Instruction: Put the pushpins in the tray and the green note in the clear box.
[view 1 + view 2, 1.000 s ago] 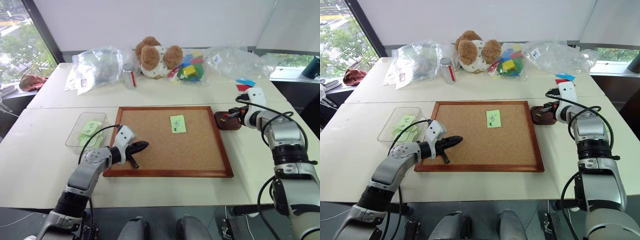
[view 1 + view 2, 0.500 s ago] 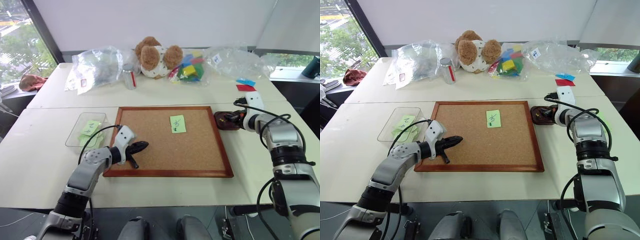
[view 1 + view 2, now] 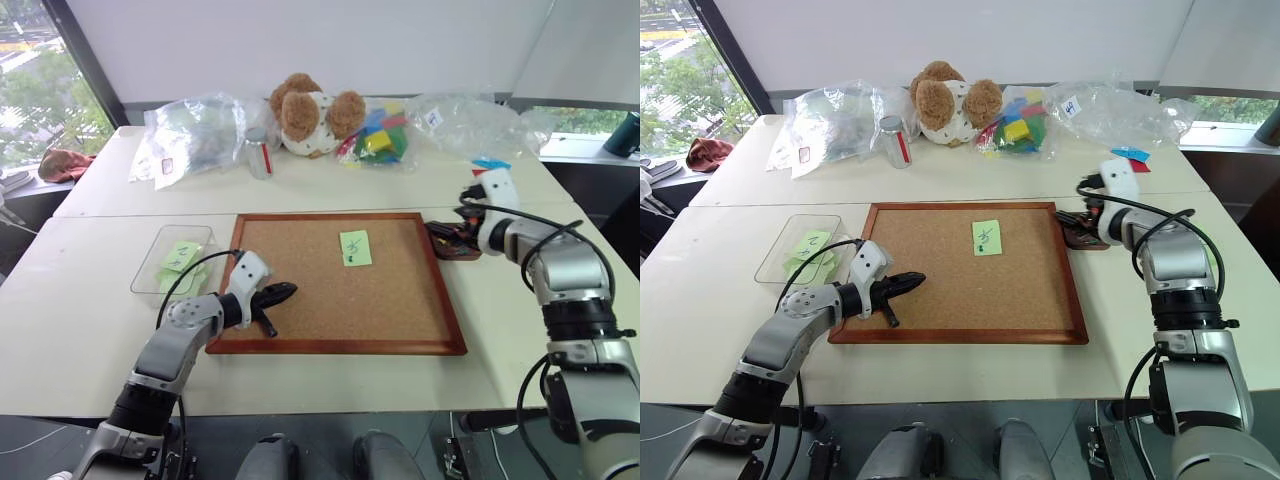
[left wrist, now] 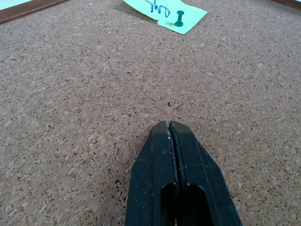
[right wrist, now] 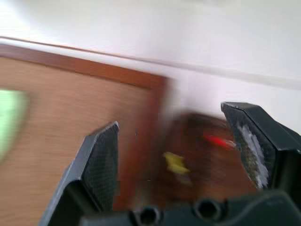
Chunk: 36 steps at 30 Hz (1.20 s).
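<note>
Lying pinned on framed corkboard (image 3: 340, 285), pale green paper note (image 3: 355, 247), left gripper (image 3: 285, 292) clenched empty, right gripper (image 3: 452, 234) spread empty above small brown tray (image 3: 462, 252).

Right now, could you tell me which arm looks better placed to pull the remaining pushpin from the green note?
Probably the left: the left gripper rests shut on the corkboard, pointing at the pushpin, while the right gripper, jaws open, hovers at the tray.

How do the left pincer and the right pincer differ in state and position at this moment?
The left pincer has its two fingers pressed shut with nothing between them; the right pincer stands wide open, also empty. The left pincer sits low over the corkboard near its front left corner; the right pincer is beside the board's far right corner, above the small dark tray. Both have black fingers and point toward the board.
</note>
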Each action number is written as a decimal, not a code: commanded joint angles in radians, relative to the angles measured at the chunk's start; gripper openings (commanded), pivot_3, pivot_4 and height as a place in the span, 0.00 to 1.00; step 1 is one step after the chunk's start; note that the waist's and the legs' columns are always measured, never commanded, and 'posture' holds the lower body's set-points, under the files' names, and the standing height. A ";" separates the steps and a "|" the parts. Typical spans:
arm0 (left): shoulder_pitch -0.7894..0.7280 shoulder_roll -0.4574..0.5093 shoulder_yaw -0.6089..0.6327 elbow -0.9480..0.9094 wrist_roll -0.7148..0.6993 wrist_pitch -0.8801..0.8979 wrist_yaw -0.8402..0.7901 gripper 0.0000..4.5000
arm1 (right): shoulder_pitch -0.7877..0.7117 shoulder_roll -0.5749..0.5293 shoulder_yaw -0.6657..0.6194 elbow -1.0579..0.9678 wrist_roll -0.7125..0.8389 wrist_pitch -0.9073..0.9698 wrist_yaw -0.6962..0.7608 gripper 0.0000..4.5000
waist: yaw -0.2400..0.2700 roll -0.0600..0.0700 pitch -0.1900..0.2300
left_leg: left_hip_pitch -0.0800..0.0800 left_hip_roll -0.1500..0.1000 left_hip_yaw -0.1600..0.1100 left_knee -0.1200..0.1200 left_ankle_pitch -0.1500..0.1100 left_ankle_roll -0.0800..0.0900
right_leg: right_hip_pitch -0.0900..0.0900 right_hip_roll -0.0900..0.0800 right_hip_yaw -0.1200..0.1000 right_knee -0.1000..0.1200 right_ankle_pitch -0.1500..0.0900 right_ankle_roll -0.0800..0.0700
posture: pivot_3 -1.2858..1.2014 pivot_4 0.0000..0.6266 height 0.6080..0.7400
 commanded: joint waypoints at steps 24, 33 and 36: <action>0.043 0.006 -0.035 0.021 0.029 0.040 0.013 0.00 | 0.016 0.218 0.197 -0.017 -0.031 -0.041 -0.032 0.57 | -0.001 0.000 0.000 | 0.001 0.000 0.000 0.000 0.000 0.000 | 0.000 0.000 0.000 0.000 0.000 0.000 | 0.52 0.24 1.00; 0.049 0.009 -0.034 0.012 0.029 0.042 0.021 0.00 | 0.003 0.243 0.193 0.029 -0.030 -0.065 -0.026 0.27 | -0.002 0.000 0.000 | 0.001 0.000 0.000 -0.001 0.000 0.000 | 0.000 0.000 0.000 0.000 0.000 0.000 | 0.52 0.24 1.00; 0.050 0.011 -0.032 0.011 0.029 0.043 0.021 0.00 | 0.005 0.244 0.189 0.023 -0.027 -0.062 -0.023 0.01 | -0.002 0.000 0.000 | 0.001 0.000 0.000 -0.001 0.000 0.000 | 0.000 0.000 0.000 0.000 0.000 0.000 | 0.52 0.24 1.00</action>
